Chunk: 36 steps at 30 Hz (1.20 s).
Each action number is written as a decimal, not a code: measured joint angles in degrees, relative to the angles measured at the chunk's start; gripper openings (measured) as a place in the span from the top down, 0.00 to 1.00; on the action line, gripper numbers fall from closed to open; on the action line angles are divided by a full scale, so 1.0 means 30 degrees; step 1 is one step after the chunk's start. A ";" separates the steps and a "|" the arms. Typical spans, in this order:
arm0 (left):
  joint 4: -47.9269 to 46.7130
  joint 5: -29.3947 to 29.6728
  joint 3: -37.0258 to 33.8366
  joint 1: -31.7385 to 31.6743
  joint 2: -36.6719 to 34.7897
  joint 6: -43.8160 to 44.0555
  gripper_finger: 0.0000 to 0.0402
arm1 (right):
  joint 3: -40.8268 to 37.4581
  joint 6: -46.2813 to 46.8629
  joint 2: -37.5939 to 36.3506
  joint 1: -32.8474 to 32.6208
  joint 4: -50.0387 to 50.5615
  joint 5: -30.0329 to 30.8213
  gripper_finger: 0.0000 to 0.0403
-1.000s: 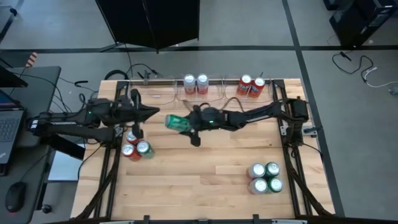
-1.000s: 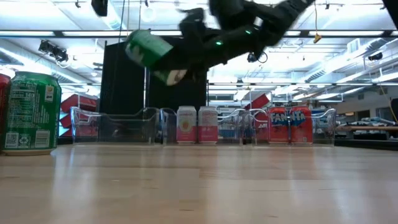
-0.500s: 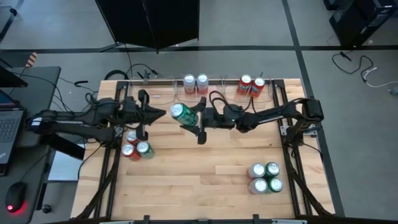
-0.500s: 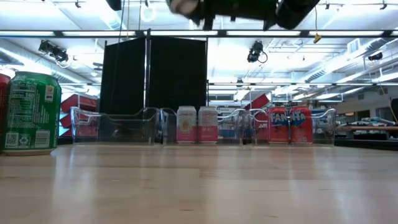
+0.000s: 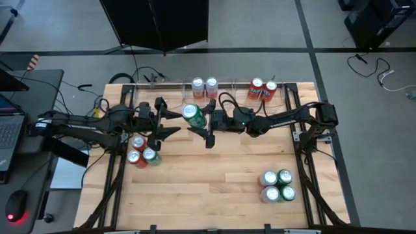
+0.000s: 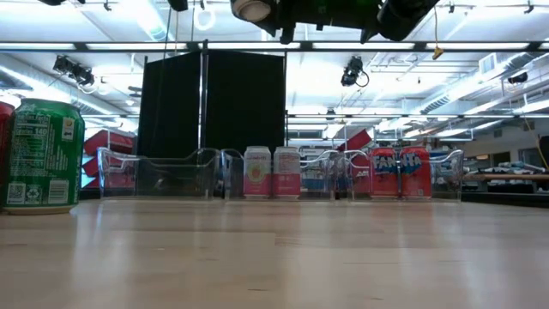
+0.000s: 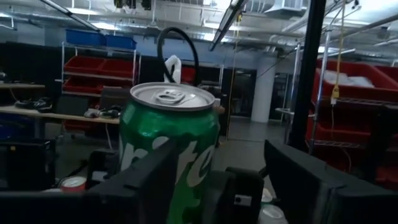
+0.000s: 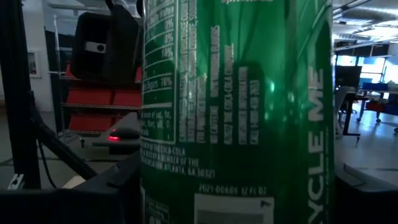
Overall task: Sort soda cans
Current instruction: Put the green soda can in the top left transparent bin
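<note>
Soda cans: one green can (image 5: 191,114) is held upright in the air by the right gripper (image 5: 202,121), above the table's (image 5: 214,188) middle toward the far edge. The right arm reaches level from the right edge toward the left, its fingers spread wide and closed on the can's sides. The left arm reaches from the left edge; the left gripper (image 5: 173,121) faces the same can, its fingers (image 7: 149,180) parted, their tips just short of it.

Compared with a second ago, the can has turned from lying tilted to upright and moved toward the far edge, and the left gripper has opened and come up to it.

Others: two pink-white cans (image 5: 204,86) and two red cans (image 5: 263,88) at the far edge; three near the left edge (image 5: 142,153); four by the near right corner (image 5: 277,184).
</note>
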<state>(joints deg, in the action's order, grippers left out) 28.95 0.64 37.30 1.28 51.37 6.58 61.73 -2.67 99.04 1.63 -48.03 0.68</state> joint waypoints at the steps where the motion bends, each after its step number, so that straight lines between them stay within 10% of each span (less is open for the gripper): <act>1: 0.0187 0.0002 0.0000 0.0059 0.0111 0.0010 0.37 | 0.0000 -0.0002 0.0000 0.0007 0.0000 -0.0033 0.27; 18: 0.0390 0.1568 0.0390 0.0132 0.0219 -0.0564 0.33 | 0.0032 0.0100 0.0000 0.0036 0.0056 0.0163 0.27; 36: -2.1338 0.3695 1.4191 0.0095 0.3825 0.1721 0.32 | 0.0029 0.0020 0.0087 -0.0054 0.1872 -0.0204 0.27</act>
<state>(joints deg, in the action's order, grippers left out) -35.06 11.72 79.87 1.56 62.85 11.74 61.82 -2.61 99.31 1.47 -42.41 0.07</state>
